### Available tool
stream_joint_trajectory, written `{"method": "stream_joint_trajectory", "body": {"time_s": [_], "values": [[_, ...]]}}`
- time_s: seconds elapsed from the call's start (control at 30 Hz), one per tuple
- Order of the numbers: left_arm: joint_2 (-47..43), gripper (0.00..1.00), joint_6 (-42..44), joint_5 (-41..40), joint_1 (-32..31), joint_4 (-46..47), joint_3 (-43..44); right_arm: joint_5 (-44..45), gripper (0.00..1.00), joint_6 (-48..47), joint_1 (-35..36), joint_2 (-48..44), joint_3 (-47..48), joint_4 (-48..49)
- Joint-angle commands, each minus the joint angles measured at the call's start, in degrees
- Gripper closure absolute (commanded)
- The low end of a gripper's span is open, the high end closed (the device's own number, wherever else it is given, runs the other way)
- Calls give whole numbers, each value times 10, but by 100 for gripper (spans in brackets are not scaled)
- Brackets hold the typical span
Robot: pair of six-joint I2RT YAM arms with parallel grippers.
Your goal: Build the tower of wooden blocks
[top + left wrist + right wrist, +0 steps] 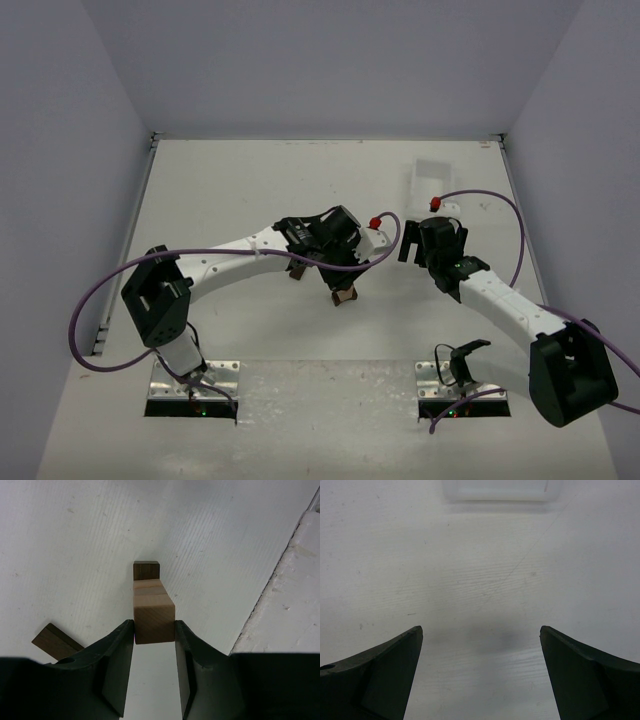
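Observation:
In the left wrist view a small stack of wood blocks stands on the white table, with a dark brown block [146, 570] at the bottom and tan ones above it. My left gripper [154, 626] is shut on the top light tan block [154, 620], one finger touching each side. A loose dark brown block [56, 641] lies to the left of it. In the top view the stack [345, 296] sits under my left gripper [338, 284], and the loose block [297, 272] is beside it. My right gripper [481, 632] is open and empty over bare table, to the right in the top view [420, 248].
The white plastic tray [432, 185] stands at the back right; its edge shows at the top of the right wrist view [502, 490]. A raised white strip [295, 595] runs along the right of the left wrist view. Purple cables loop over both arms.

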Motion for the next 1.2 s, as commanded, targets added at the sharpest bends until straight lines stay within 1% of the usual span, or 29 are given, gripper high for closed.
{"method": "stream_joint_trajectory", "body": {"time_s": [0.0,0.07,0.13,0.27,0.5,0.53,0.57,0.6,0.7,0.73,0.77,0.83,0.9,0.97,1.07,1.13,1.17], "values": [[1,60,1,2,4,9,4,18,1,5,-1,-2,6,7],[1,47,1,2,4,9,3,18,1,5,-1,-2,7,7],[-2,41,4,7,4,11,5,15,1,4,-1,-2,7,7],[-5,38,7,1,4,15,13,14,1,4,-1,-1,7,7],[-5,39,1,6,4,15,19,13,1,3,-1,0,7,6],[-10,23,-1,9,4,16,19,11,1,3,-1,1,8,6],[-13,4,-2,15,4,17,19,10,1,2,-1,0,8,6],[-18,0,-2,24,4,19,20,9,1,1,-1,0,8,6],[-54,0,2,63,4,55,18,4,1,0,-1,-1,8,6],[-66,0,0,63,4,56,17,2,1,0,-1,-2,8,6],[-82,0,-6,52,4,84,15,0,1,-1,-1,-3,8,6],[-104,0,-19,40,4,100,17,-6,1,-2,-1,-5,8,6],[-123,0,-40,3,4,128,19,-10,1,-4,-1,-4,8,6],[-137,0,-91,-45,4,148,21,-20,1,-9,-1,-4,8,8],[-157,0,-204,-206,6,170,20,-37,1,-28,-1,-10,5,18],[-166,0,-240,-285,17,162,17,-55,1,-36,-1,-17,3,20],[-174,0,-284,-329,29,156,9,-67,1,-46,0,-27,1,22]]}}
